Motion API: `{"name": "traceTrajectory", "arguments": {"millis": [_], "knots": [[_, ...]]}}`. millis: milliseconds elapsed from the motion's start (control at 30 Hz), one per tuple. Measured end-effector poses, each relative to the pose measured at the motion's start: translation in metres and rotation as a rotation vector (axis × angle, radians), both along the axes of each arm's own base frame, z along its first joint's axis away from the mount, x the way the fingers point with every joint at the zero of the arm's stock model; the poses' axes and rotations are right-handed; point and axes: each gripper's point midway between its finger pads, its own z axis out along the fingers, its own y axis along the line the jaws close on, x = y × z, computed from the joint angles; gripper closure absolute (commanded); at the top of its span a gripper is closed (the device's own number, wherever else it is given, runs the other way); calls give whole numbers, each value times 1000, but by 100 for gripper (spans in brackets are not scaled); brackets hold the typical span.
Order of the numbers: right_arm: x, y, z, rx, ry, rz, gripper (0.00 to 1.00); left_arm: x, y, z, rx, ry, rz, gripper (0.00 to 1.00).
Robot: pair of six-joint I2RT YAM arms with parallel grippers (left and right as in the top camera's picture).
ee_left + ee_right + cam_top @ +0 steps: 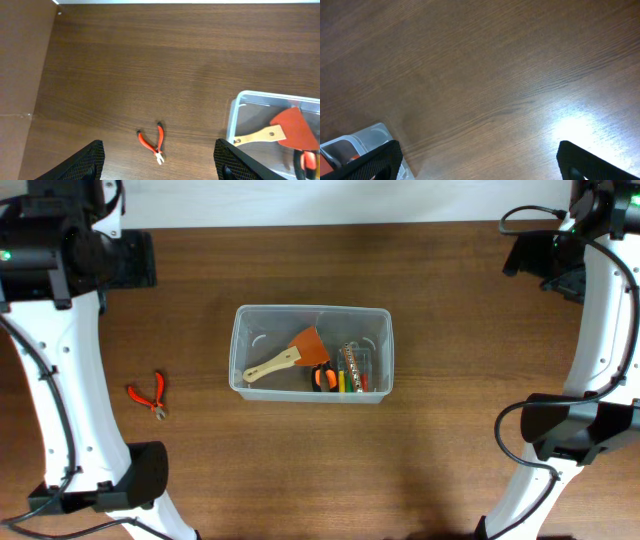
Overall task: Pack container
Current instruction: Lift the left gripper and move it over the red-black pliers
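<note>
The brown wood-grain table (pixel 450 310) fills every view, with a pale strip beyond its far edge. A patch of glare lies on the wood in the right wrist view. The two white arms stand at the sides, well apart from everything in the middle.

The container (pixel 300 308) sits at the centre of the table, open on top. Nothing lies between it and the right arm. Inside it a scraper (pixel 295 352) with an orange blade and a wooden handle lies slantwise. Beside the scraper are a small clear case (pixel 355 365) of coloured bits and an orange-handled tool (pixel 323 378), too small to make out.

Red-handled pliers (pixel 150 395) lie alone on the bare wood, well to the left of the container.

The left gripper (pixel 159 145) hangs high above the pliers, jaws spread wide and empty. The right gripper (pixel 477 145) is also spread and empty — only a corner of the container shows at its lower left.
</note>
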Motion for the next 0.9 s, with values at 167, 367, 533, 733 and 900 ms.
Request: {"name": "traceTrajectory", "arguments": {"millis": [167,367,533,733,900], "knots": [[0,0,0,0,0,0,1,0,5,-1,9,6,14,27],[0,0,0,0,0,0,1,-7,3,8,-1,-20,15,26],[0,0,0,0,0,0,1,-34,5,41,9,-111,28,26],[0,0,0,0,0,-1,1,-45,27,43,43,-121,83,25],[0,0,0,0,0,0,1,-6,30,-15,37,-28,59,24]]}}
